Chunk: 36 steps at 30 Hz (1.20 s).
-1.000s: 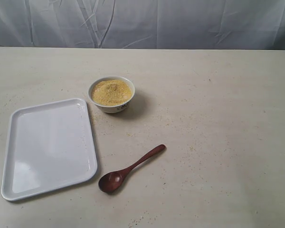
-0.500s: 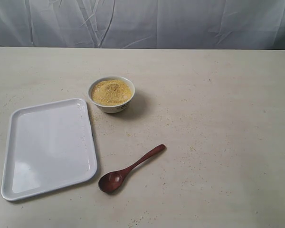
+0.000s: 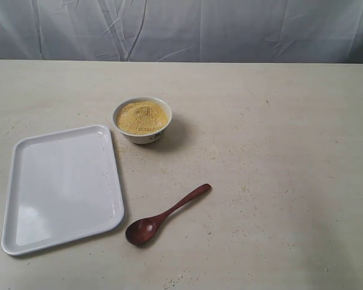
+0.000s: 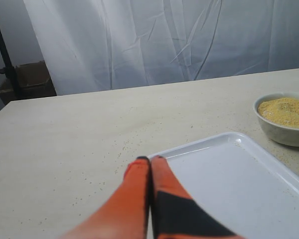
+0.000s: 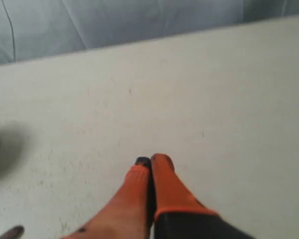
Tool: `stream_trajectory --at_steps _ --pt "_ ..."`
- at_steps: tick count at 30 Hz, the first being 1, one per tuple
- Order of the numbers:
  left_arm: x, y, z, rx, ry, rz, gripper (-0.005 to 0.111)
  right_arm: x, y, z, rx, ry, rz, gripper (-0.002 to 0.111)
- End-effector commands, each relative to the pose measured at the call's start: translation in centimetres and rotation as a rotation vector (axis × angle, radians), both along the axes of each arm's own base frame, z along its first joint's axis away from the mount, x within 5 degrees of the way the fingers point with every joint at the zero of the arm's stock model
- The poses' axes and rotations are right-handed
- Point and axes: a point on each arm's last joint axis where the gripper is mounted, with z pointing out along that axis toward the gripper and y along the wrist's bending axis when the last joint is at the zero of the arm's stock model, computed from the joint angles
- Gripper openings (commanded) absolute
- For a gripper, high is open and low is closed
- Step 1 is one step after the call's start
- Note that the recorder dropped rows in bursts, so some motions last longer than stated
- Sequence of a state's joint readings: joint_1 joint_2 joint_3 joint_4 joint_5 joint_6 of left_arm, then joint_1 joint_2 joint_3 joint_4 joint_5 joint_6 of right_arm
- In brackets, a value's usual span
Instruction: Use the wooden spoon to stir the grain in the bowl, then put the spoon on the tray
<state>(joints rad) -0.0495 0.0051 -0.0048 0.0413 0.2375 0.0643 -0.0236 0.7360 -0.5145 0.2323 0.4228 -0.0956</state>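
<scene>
Start position, judging by layout. Dark reddish-brown wooden spoon (image 3: 166, 215) lies flat just beside the flat white rectangular plastic tray (image 3: 60, 187), handle free for grasping. Small round white ceramic bowl (image 3: 144, 138) of yellow-tan grain (image 3: 142, 116) stands near one tray corner. Left gripper (image 4: 150, 159) and right gripper (image 5: 152, 160) have their fingers pressed together, holding nothing.

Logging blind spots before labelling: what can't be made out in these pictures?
- Wooden spoon: right wrist view, only a blurred tip, cut by the edge.
- Bowl: left wrist view, cut by the edge; pattern too small in exterior view.
- Tray: left wrist view, partly behind the left gripper.
</scene>
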Motion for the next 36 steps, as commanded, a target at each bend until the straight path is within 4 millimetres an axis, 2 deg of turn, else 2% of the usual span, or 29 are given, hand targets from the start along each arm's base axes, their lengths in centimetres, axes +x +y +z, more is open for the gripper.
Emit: stream_trajectory --at_steps 1,6,9,16,22,27,32,36 --pt "0.0 0.0 -0.1 0.001 0.001 -0.006 0.0 2.2 0.1 -2.9 0.032 0.228 0.003 0.0" --pt "0.0 0.0 -0.1 0.001 0.001 -0.006 0.0 4.0 0.1 -5.9 0.026 0.425 0.031 0.0" --pt "0.0 0.0 -0.1 0.001 0.001 -0.006 0.0 5.0 0.7 -6.6 -0.003 0.495 0.105 0.0" --pt "0.0 0.0 -0.1 0.001 0.001 -0.006 0.0 6.0 5.8 -7.5 -0.166 0.549 0.502 0.0" --pt "0.0 0.0 -0.1 0.001 0.001 -0.006 0.0 7.1 9.1 -8.1 -0.27 0.63 0.737 0.0" --pt "0.0 0.0 -0.1 0.001 0.001 -0.006 0.0 8.8 11.8 -8.5 -0.449 0.512 0.991 0.0" --pt "0.0 0.0 -0.1 0.001 0.001 -0.006 0.0 9.2 14.4 -10.9 -0.691 0.374 1.282 0.0" --pt "0.0 0.0 -0.1 0.001 0.001 -0.006 0.0 9.1 15.9 -12.4 -0.795 0.314 1.418 0.011"
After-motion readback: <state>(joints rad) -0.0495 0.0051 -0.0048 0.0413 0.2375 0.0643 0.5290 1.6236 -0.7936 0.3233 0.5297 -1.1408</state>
